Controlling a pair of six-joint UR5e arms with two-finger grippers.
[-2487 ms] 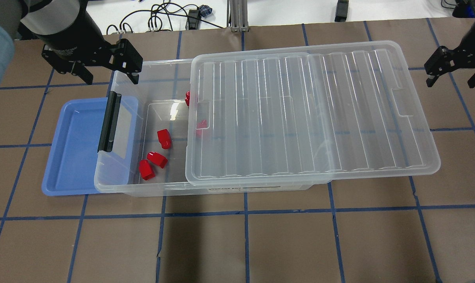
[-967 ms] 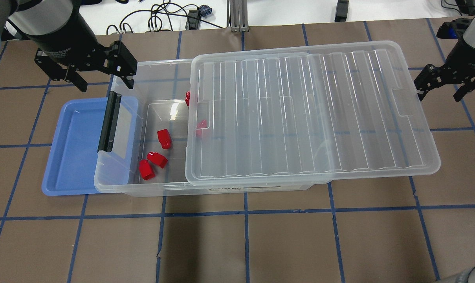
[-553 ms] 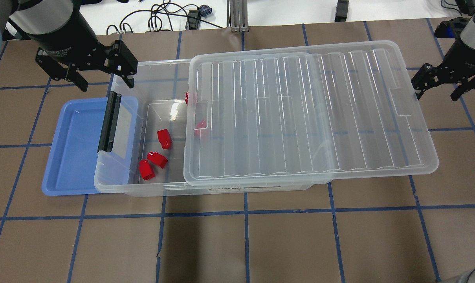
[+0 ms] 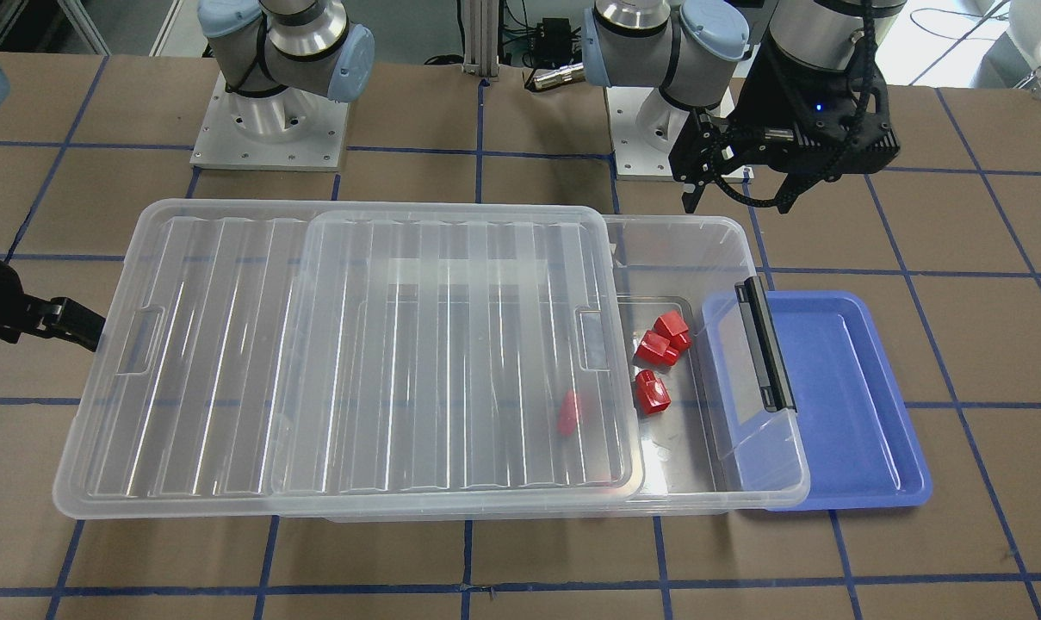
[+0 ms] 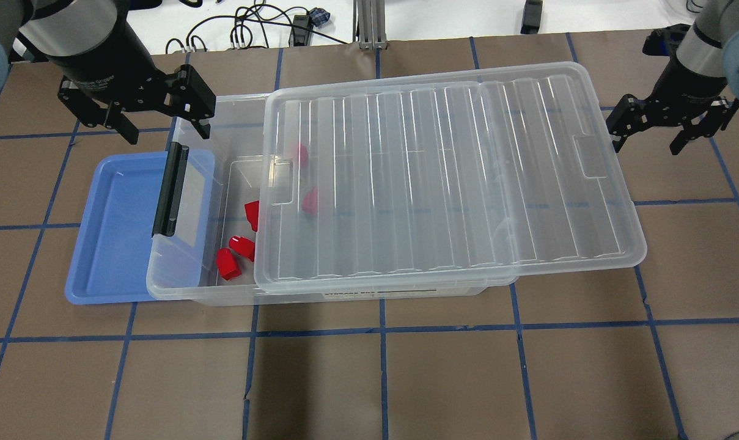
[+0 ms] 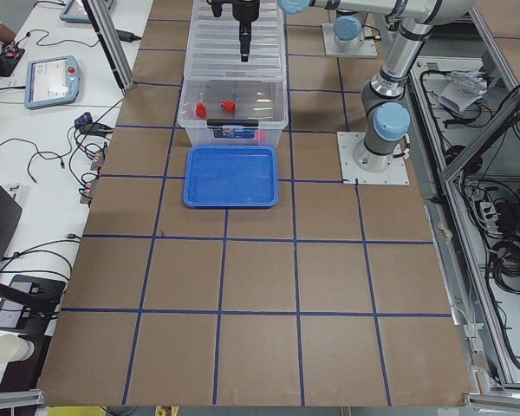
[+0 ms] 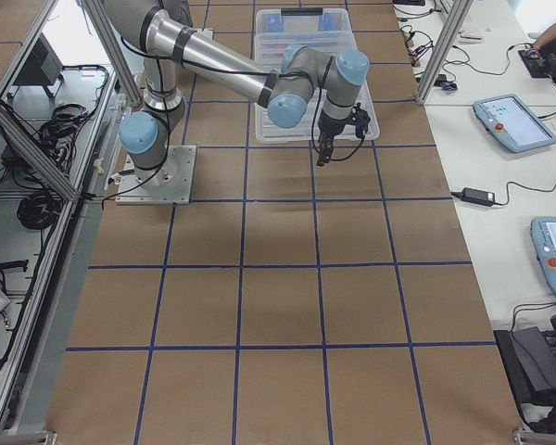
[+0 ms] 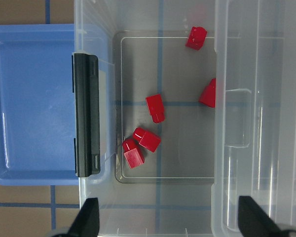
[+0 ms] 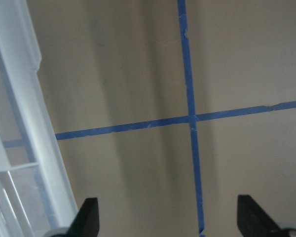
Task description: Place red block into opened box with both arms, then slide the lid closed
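A blue tray lies partly under the black-bar end of the box. Cables trail beyond the brown, blue-taped desk. The lid covers most of the box, where five red blocks lie. The left end effector hovers released above the box's far corner. The right end effector, also released, is just beside the lid's overhanging end.

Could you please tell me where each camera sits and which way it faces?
Front-facing: across the table, facing the bases at top, over the box; left gripper at right.
Overhead: behind the robot, looking forward and down; left gripper left, right gripper right.
Exterior left: table's end by the blue tray; left arm near.
Exterior right: opposite end; right arm near.
Left wrist: straight down on red blocks; left fingers below.
Right wrist: down beside the lid; right fingers below.
Front-facing and overhead share the box.
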